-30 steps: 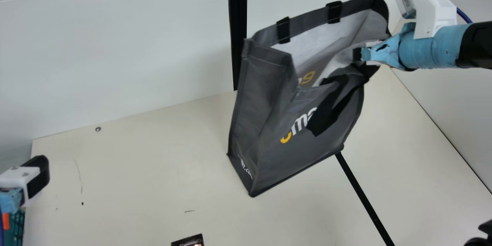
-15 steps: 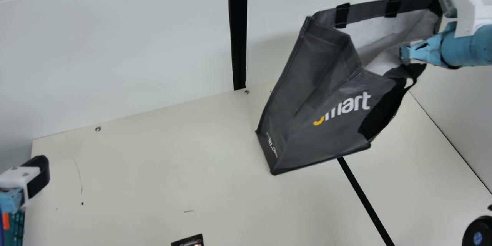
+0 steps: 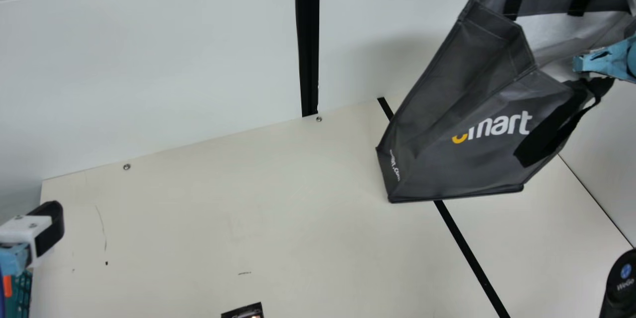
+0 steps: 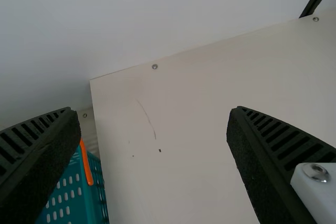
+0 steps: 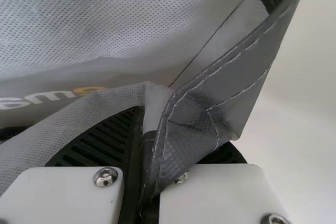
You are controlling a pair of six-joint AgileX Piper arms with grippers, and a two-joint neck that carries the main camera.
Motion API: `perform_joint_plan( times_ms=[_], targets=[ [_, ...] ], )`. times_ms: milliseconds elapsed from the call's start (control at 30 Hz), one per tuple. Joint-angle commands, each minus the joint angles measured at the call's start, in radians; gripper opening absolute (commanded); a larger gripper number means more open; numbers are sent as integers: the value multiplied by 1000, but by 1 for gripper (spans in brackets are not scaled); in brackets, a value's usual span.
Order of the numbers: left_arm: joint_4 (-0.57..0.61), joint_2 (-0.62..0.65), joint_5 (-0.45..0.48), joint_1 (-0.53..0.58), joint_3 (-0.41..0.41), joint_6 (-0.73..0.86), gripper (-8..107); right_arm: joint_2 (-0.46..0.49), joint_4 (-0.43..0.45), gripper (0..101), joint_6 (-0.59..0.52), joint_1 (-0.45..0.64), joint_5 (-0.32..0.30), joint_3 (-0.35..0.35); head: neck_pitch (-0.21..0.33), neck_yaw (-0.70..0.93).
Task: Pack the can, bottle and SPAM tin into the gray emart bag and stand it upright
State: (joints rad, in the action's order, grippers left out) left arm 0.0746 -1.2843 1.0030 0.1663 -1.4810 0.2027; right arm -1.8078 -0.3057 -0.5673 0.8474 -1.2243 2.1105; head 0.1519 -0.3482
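The gray emart bag (image 3: 462, 109) leans at the right of the main view, its mouth spread and tilted to the upper right. Whether its base touches the table I cannot tell; its contents are hidden. My right gripper (image 3: 581, 63) is at the bag's front rim near the right corner. In the right wrist view the right gripper (image 5: 149, 153) is shut on the folded rim of the bag (image 5: 210, 103). Far off at the left edge is my left gripper (image 3: 48, 228); in the left wrist view the left gripper (image 4: 153, 116) stands wide open, nothing between its fingers.
A teal basket (image 4: 79, 198) with an orange strip stands beside the table's left edge. A dark printed item (image 3: 244, 311) lies at the main view's bottom edge. White walls (image 3: 149, 59) border the table (image 3: 223, 218); a black part (image 3: 620, 278) is at lower right.
My right gripper has moved right with the bag, whose base has shifted right and back; the bag leans more to the right. My left gripper has stayed put.
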Motion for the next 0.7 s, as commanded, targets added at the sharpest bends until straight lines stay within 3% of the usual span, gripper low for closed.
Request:
perform_joint_plan(
  times_ms=[0, 200, 667],
  targets=[
    [0, 0, 0, 0, 0, 0, 90, -14, 10, 0, -6, 11, 4, 24, 23, -1],
    [0, 0, 0, 0, 0, 0, 90, -47, 30, 0, -20, 43, 4, 75, 23, -1],
    [0, 0, 0, 0, 0, 0, 90, -38, -29, 47, -35, 70, 4, 90, 23, -1]
  ],
)
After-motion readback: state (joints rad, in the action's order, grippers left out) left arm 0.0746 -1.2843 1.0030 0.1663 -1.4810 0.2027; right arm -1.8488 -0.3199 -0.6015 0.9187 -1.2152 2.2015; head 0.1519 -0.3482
